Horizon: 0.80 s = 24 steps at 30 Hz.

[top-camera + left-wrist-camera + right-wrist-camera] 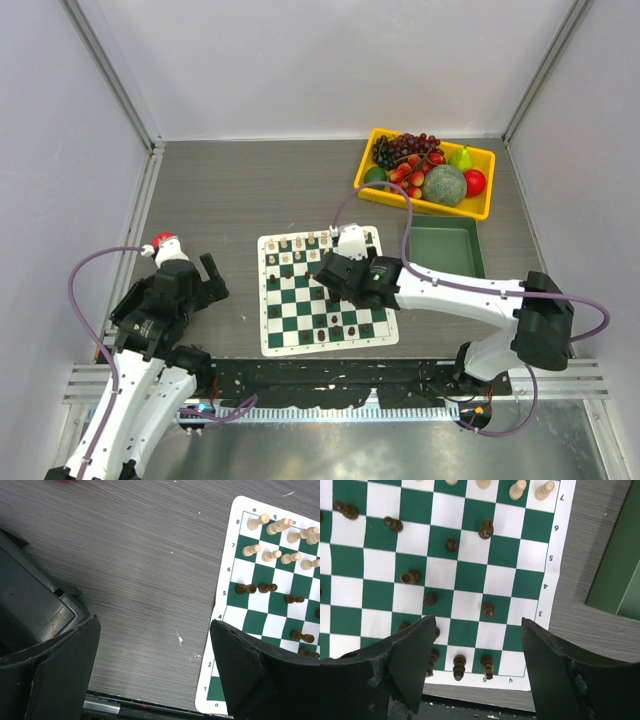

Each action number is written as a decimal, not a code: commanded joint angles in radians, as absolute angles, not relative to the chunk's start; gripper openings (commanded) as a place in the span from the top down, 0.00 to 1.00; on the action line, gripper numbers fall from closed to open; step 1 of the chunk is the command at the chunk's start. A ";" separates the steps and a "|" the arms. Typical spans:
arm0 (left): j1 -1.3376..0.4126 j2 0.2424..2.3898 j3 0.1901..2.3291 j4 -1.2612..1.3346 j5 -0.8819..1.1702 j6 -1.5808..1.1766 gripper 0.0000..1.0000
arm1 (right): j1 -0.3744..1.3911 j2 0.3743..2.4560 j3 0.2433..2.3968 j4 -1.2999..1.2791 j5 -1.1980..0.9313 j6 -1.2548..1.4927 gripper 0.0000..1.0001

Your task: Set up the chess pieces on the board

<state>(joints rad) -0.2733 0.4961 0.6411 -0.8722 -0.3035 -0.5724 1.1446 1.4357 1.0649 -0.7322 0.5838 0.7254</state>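
Work with the right arm's black fingers (415,665), spread wide and pinching nothing, above the near right part of the thin green-and-white checked board mat (300,300), flat on the grey wood-grain worktop (220,190) between the two arms. Take one small dark brown chessman (488,610) at a time from the scatter on the middle ranks. Probably best to start with that one, ahead of the fingers and apart from its neighbours. Come straight down, straddle it, close gently low on the stem, lift clear before travelling. Mind the other dark men (460,666) along the near edge, close under the fingers and likely easy to topple. Set down upright, centred in its square. Leave alone the cream wooden chessmen (272,555), ranged on the two far rows. No call yet for the left arm's black fingers (65,670), likewise spread and empty over bare worktop just beside the board's left border.

Worktop matt, lightly scuffed. Pale panel walls (330,60) on three sides, metal posts (113,75) at the corners. At far right, a yellow tray (490,185) of toy fruit (445,185), with a plain green bin (445,245) just in front.
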 commanded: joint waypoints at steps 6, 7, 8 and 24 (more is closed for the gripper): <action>-0.268 0.532 0.664 -0.873 -0.388 -0.620 0.01 | 1.074 1.509 1.267 -0.783 0.600 0.758 0.28; -0.270 0.537 0.664 -0.870 -0.384 -0.620 0.01 | 1.065 1.509 1.267 -0.749 0.579 0.746 0.29; -0.268 0.538 0.661 -0.867 -0.376 -0.618 0.01 | 1.043 1.508 1.261 -0.735 0.546 0.726 0.30; -0.268 0.491 0.650 -0.847 -0.324 -0.575 0.01 | 0.796 1.607 1.178 -0.488 0.213 0.436 0.57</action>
